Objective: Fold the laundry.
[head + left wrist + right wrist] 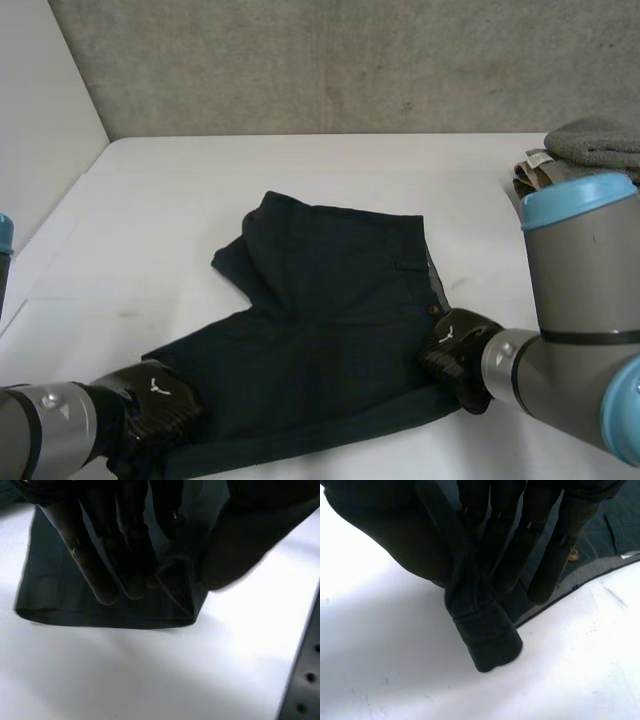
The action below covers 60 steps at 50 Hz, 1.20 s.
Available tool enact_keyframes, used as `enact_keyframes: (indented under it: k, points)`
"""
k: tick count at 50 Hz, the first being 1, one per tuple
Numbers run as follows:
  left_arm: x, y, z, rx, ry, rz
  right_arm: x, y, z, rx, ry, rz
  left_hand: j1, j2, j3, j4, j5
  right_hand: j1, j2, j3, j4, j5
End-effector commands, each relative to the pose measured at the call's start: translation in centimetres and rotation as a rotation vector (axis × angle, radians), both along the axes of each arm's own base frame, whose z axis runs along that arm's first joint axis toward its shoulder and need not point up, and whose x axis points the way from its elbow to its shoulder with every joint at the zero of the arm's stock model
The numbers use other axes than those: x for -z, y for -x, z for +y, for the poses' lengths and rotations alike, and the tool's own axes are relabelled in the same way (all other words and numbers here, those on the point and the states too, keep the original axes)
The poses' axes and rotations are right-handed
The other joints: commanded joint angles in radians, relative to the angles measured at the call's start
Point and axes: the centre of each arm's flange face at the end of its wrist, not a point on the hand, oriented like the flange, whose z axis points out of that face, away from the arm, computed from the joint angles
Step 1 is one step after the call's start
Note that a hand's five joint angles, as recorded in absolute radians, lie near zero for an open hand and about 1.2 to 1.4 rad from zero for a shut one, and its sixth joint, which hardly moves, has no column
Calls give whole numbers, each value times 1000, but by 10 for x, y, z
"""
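Shorts (330, 330) flat on table (300, 170); left hand (155, 400) pinches hem corner, right hand (455, 350) pinches waist edge.

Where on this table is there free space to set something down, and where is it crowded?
Bare table lies between the shorts and the back wall, and also left of the shorts toward the side wall. The far right corner is taken by a pile of clothes. The near edge is crowded: the left hand and right hand hold the shorts there.

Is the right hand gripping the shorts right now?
Yes, the right hand pinches a bunched fold of the shorts between thumb and fingers.
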Motion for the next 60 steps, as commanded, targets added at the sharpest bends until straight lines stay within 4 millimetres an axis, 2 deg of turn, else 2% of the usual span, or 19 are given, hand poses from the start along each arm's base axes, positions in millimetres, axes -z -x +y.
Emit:
enact_keyframes:
  k: [1, 4, 9, 13, 17, 22, 28, 33, 39, 43, 50, 55, 60]
  points:
    - [2, 11, -52, -83, 251, 99, 11, -11, 2, 31, 61, -107, -977, -1002, -995, -1004, -996, 284, 204, 193, 194, 199]
    - [3, 16, -82, -125, 392, 151, 15, -13, 3, 69, 64, -162, -977, -1002, -995, -1004, -996, 284, 204, 193, 194, 199]
    - [16, 27, -121, -119, 499, 254, 22, -15, 3, 82, 103, -212, -970, -995, -989, -998, -990, 284, 204, 193, 194, 199]
    - [32, 33, -156, -102, 515, 349, 27, -16, 4, 79, 122, -229, -771, -796, -790, -799, -791, 284, 204, 193, 194, 199]
    - [48, 36, -177, -102, 458, 415, 31, -16, 3, 84, 133, -245, -668, -693, -687, -695, -688, 284, 204, 193, 194, 199]
    - [66, 39, -192, -97, 412, 461, 34, -16, 4, 93, 130, -253, -668, -693, -686, -695, -687, 284, 204, 193, 194, 199]
    - [82, 45, -209, -70, 453, 485, 36, -15, 4, 99, 127, -253, -656, -681, -675, -683, -676, 284, 204, 193, 194, 199]
    - [93, 50, -227, -68, 535, 492, 38, -15, 4, 102, 123, -256, -471, -496, -490, -499, -491, 284, 204, 193, 194, 199]
    - [104, 56, -235, -74, 533, 481, 41, -15, 6, 104, 120, -252, -269, -294, -287, -296, -288, 284, 204, 193, 194, 199]
    - [106, 57, -236, -75, 516, 466, 41, -14, 5, 114, 126, -248, 241, 216, 222, 214, 221, 284, 204, 193, 194, 199]
    - [85, 45, -232, -152, 560, 343, 38, -15, 5, 115, 136, -254, 245, 220, 226, 218, 225, 284, 204, 193, 194, 199]
    - [63, 31, -216, -190, 602, 169, 36, -18, 12, 94, 131, -256, 245, 220, 226, 218, 225, 284, 204, 193, 194, 199]
    - [61, 25, -195, -160, 600, -45, 34, -21, 16, 81, 126, -261, 245, 220, 226, 218, 225, 284, 204, 193, 194, 199]
